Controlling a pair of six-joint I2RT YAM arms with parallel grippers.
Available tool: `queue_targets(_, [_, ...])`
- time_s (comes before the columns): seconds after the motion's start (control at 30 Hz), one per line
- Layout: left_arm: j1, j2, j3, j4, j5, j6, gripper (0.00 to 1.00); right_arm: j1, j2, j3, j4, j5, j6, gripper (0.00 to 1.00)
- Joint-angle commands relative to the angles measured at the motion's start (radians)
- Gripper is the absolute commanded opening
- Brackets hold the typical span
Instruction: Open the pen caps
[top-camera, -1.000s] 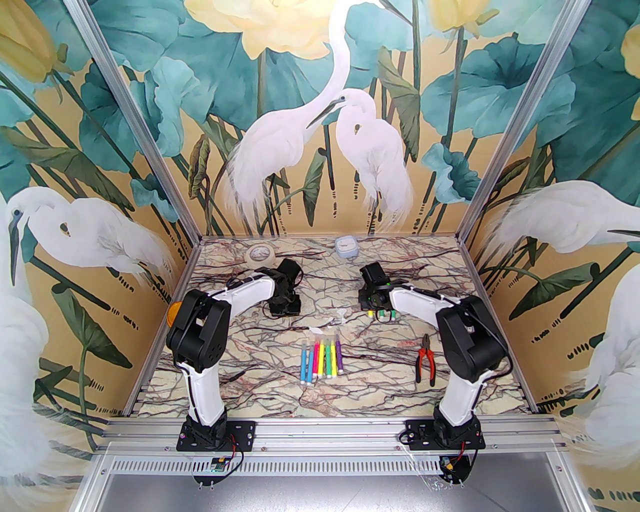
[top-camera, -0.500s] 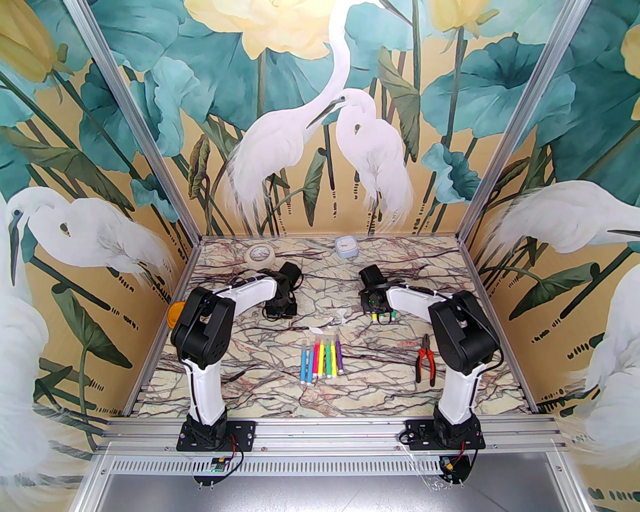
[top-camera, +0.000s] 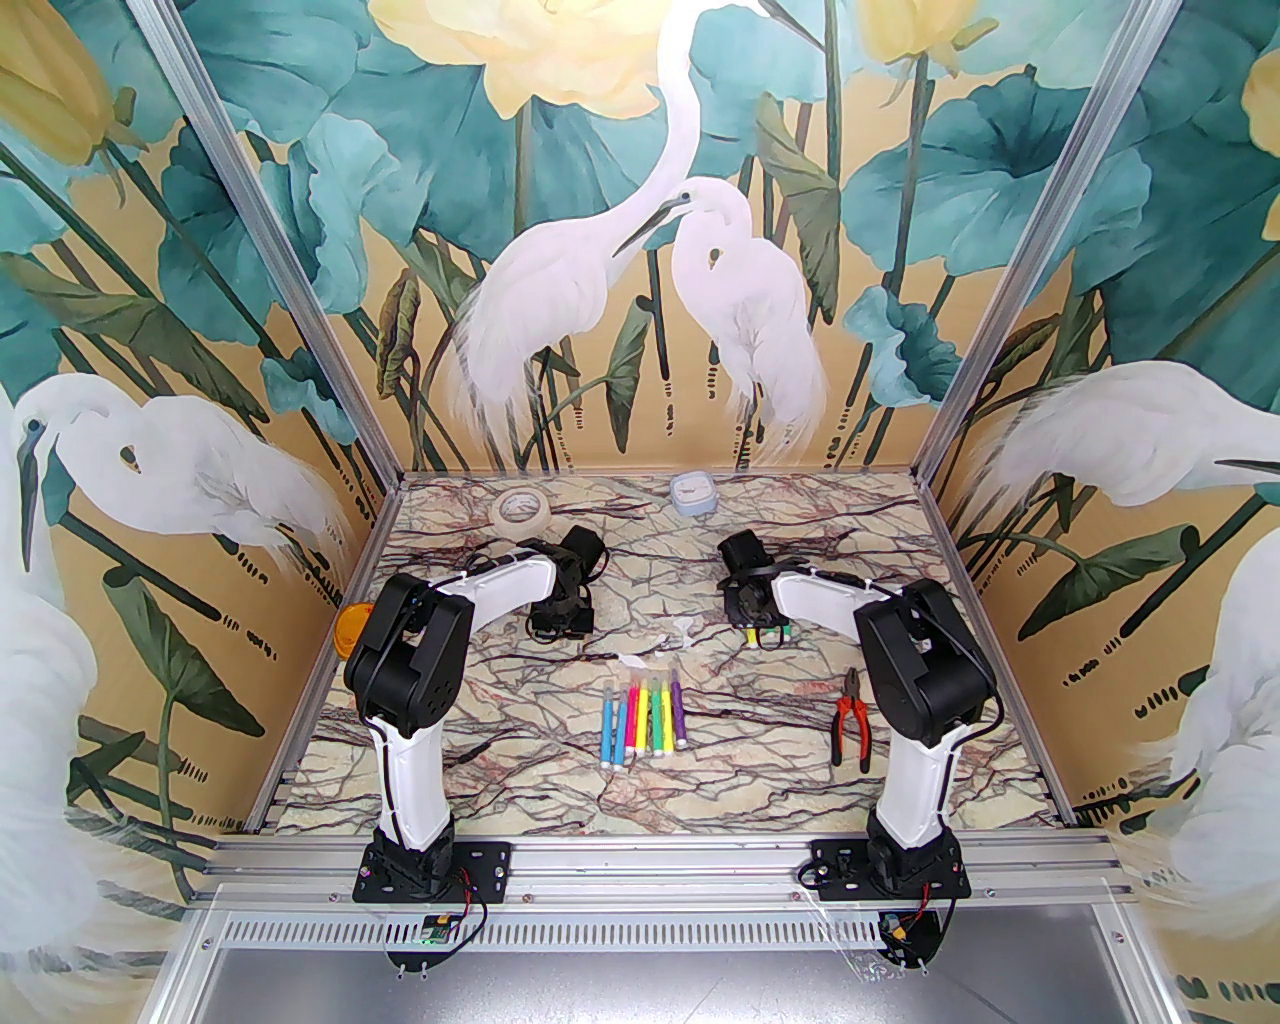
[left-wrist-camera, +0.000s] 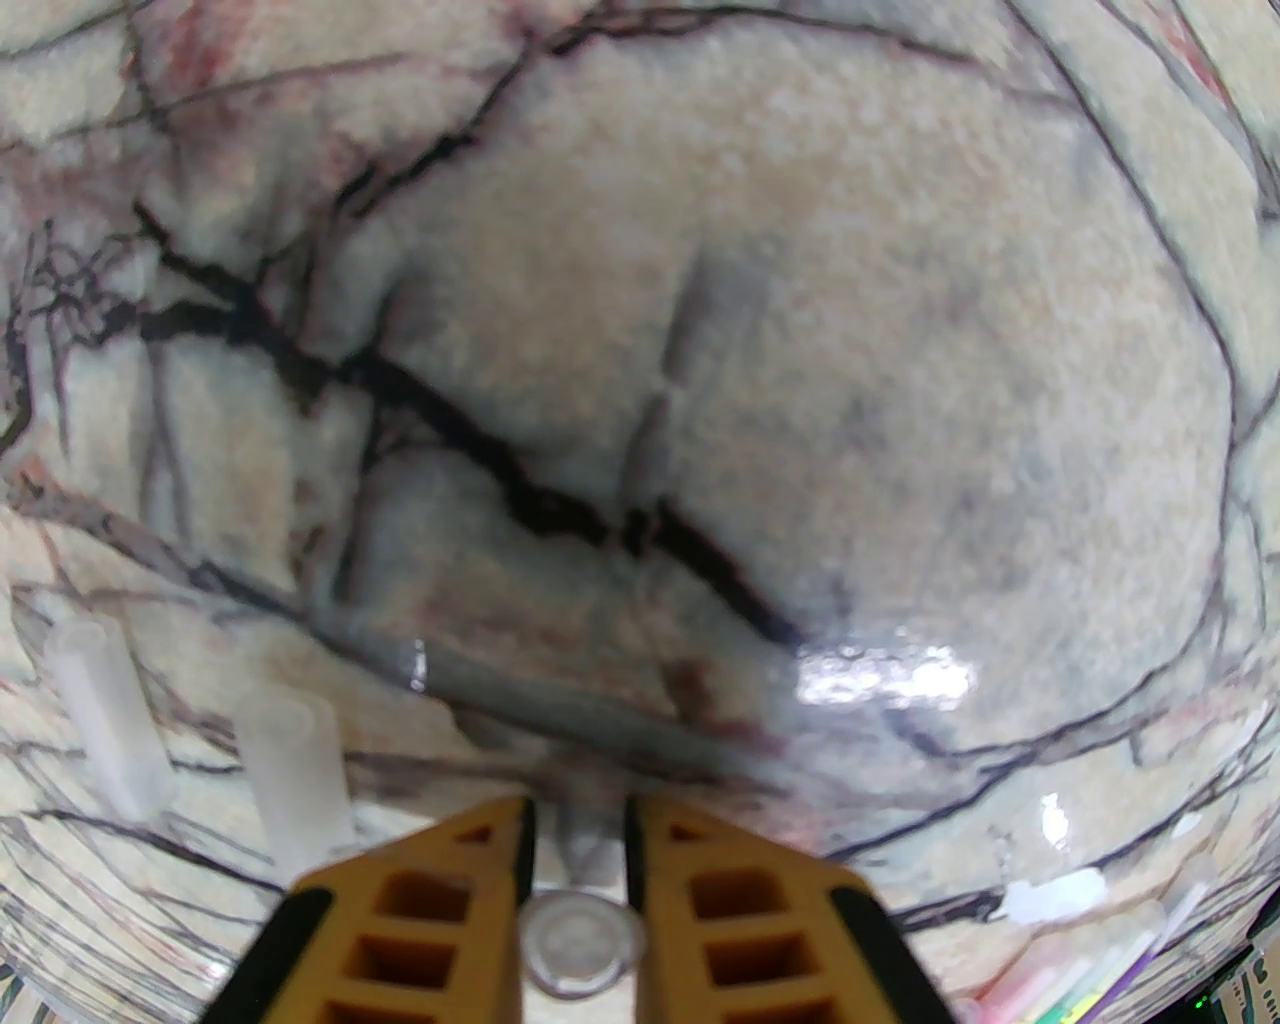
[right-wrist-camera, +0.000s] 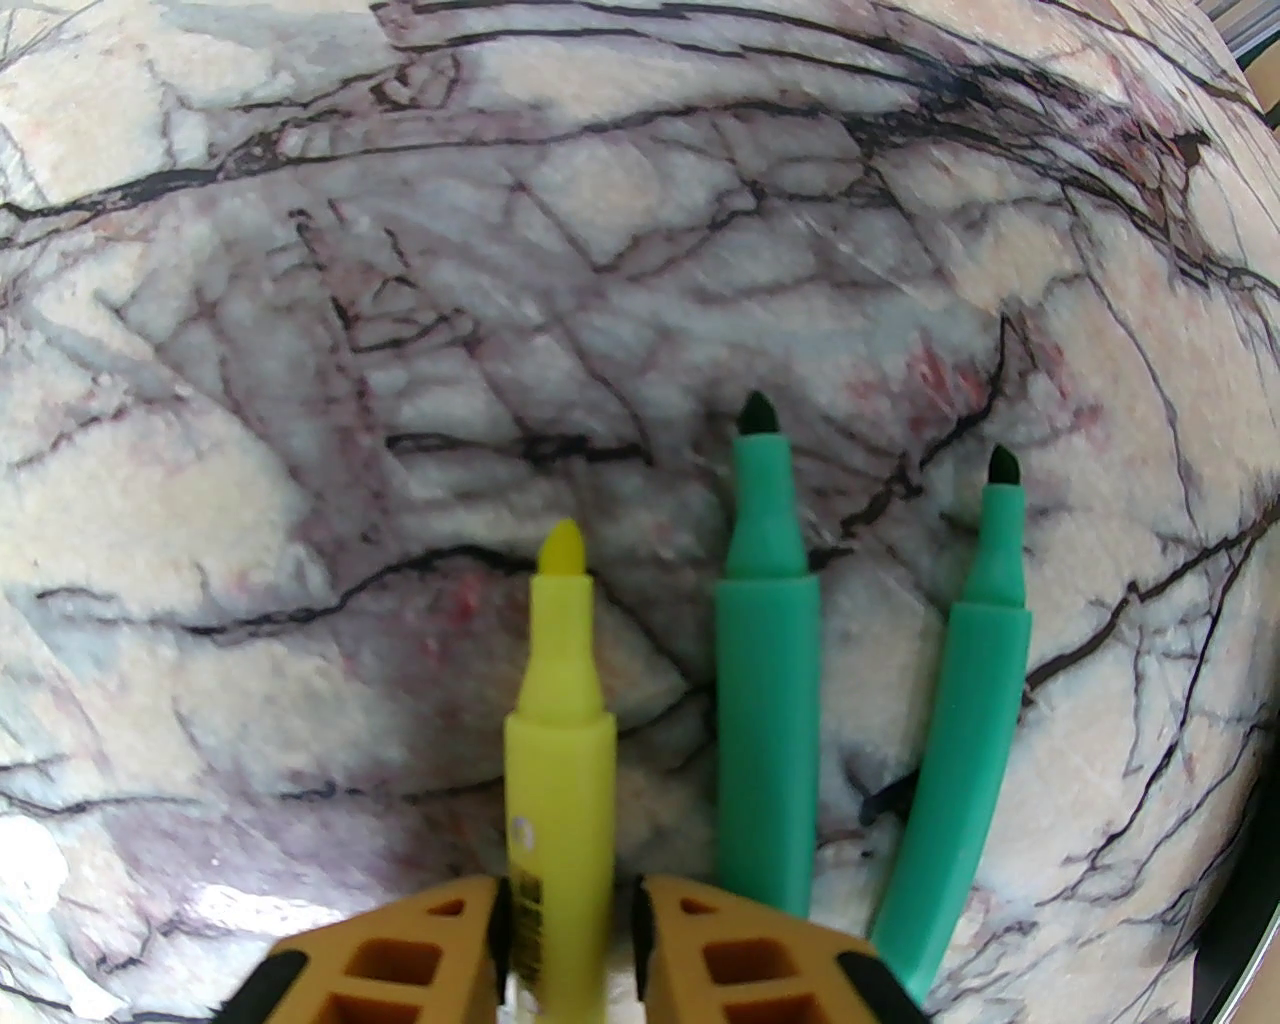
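Cap at my left claw: one clear pen cap (left-wrist-camera: 583, 945) sits between the fingers of my left claw (left-wrist-camera: 577, 812), beyond the marker row (top-camera: 643, 715) and to its left. I cannot tell whether the fingers pinch it or merely flank it.
Loose caps: two clear caps (left-wrist-camera: 290, 790) lie on the desk (top-camera: 500, 780) just beside that claw.
Right claw: my right claw (right-wrist-camera: 570, 885) is low, beyond the row and to its right. Its jaws are slightly parted around an uncapped yellow marker (right-wrist-camera: 560, 720), with a sliver of gap on one side.
Green markers: two uncapped green markers (right-wrist-camera: 765, 640) lie just beside the yellow one.
Pliers: red-handled pliers (top-camera: 852, 722) lie right of the row.
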Motion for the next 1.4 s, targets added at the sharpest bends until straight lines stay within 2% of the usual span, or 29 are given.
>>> queue_targets(0.0, [-0.001, 0.017, -0.018, -0.049, -0.051, 0.02, 0.24, -0.003, -0.029, 0.018, -0.026, 0.017, 0.006, 0.31])
queue_targets(0.23, [-0.001, -0.001, -0.018, -0.047, -0.035, 0.027, 0.29, 0.023, -0.12, 0.004, -0.034, 0.034, -0.03, 0.4])
queue_targets(0.5, [-0.001, -0.069, -0.021, -0.021, 0.034, 0.038, 0.35, 0.12, -0.224, -0.02, -0.075, -0.018, -0.07, 0.42])
queue_targets(0.67, [-0.001, -0.163, -0.03, 0.06, 0.109, 0.072, 0.54, 0.179, -0.284, -0.077, -0.093, -0.137, -0.032, 0.44])
queue_targets(0.93, [-0.001, -0.259, -0.073, 0.216, 0.183, 0.089, 0.7, 0.246, -0.342, -0.157, -0.114, -0.269, 0.061, 0.46])
queue_targets(1.03, [0.003, -0.304, -0.136, 0.307, 0.181, 0.068, 0.82, 0.274, -0.346, -0.178, -0.117, -0.297, 0.079, 0.47])
queue_targets(1.17, [0.024, -0.342, -0.199, 0.39, 0.219, 0.051, 0.84, 0.301, -0.33, -0.183, -0.136, -0.331, 0.087, 0.47])
queue_targets(1.37, [0.04, -0.386, -0.266, 0.47, 0.213, 0.044, 0.84, 0.351, -0.279, -0.161, -0.173, -0.345, 0.101, 0.44])
